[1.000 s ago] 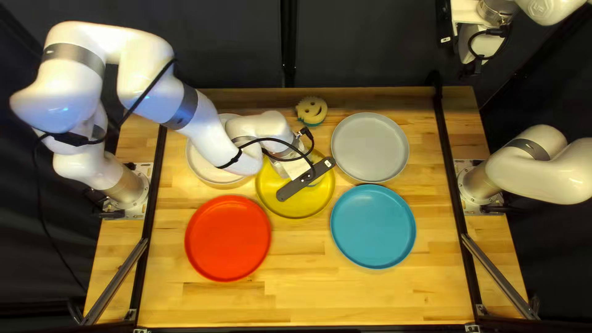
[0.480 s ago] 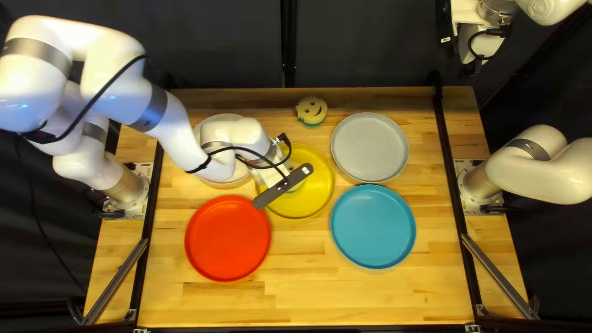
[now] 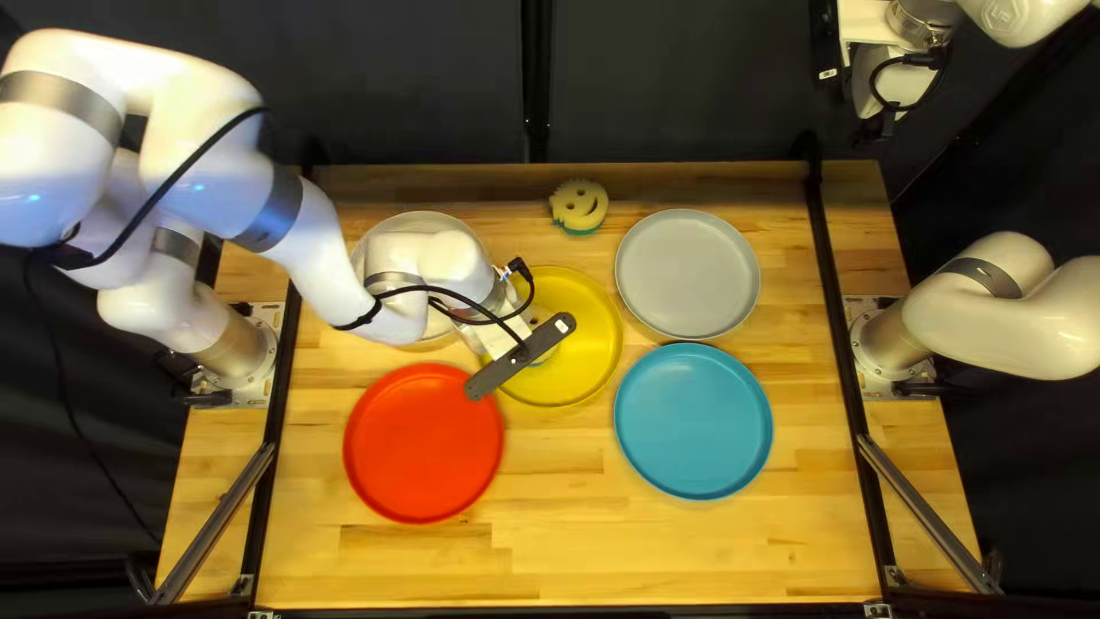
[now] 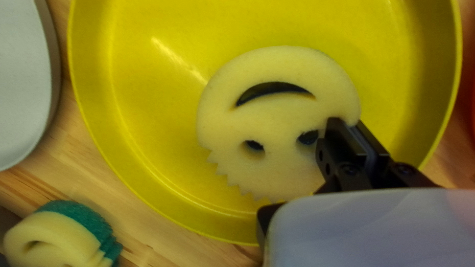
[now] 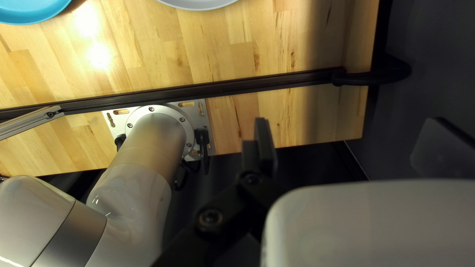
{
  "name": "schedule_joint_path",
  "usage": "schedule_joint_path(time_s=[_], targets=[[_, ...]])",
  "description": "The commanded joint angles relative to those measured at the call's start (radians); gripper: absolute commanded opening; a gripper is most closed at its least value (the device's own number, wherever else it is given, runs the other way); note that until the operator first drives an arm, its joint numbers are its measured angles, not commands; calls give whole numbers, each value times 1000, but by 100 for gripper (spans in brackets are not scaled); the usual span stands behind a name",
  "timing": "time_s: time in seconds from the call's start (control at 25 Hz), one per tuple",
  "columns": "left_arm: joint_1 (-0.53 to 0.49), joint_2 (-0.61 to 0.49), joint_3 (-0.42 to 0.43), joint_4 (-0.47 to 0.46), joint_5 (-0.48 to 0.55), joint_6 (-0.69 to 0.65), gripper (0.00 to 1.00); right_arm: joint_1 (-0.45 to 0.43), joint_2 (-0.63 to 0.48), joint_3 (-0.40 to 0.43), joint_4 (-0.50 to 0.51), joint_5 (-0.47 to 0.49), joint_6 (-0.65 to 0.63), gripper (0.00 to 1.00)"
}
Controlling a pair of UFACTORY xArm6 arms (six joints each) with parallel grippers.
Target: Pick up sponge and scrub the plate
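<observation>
Gripped smiley sponge [image 4: 277, 118] with left tool [image 3: 490, 337], in yellow plate [image 3: 590, 350] | saw (top left view) second sponge [image 3: 579, 206] at plate's 12 o'clock, grey plate [image 3: 688, 273] at 2, blue plate [image 3: 693, 421] at 4 | held right tool [image 3: 892, 98] open, toward bench's [image 3: 550, 562] 2 o'clock

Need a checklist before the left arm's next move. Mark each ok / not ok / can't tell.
1. Round yellow foam sponge with smile cutout inside the round, glossy yellow plate: ok.
2. Left pincer at the sponge's edge: ok.
3. Sponge firmly clamped: cannot tell.
4. Scrubbing face against the plate: cannot tell, underside hidden.
5. Second sponge, yellow foam with green layer and smile, outside the plate: ok.
6. Right pincer open, away from the yellow plate: ok.
</observation>
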Motion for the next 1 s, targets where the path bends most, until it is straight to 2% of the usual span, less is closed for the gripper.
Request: schedule_joint_path(time_s=[0.04,0.32,0.56,0.76,0.96,1.0], targets=[[-112,-7,-77,94,66,-156,0,0,0,0,0,0,0,100],[-257,5,-129,180,85,-336,0,0,0,0,0,0,0,100],[-380,118,-244,260,84,-480,0,0,0,0,0,0,0,100],[-429,180,-315,300,98,-534,0,0,0,0,0,0,0,100],[-440,176,-305,300,93,-542,0,0,0,0,0,0,0,100],[-435,172,-294,294,82,-536,73,0,0,0,0,0,0,100]])
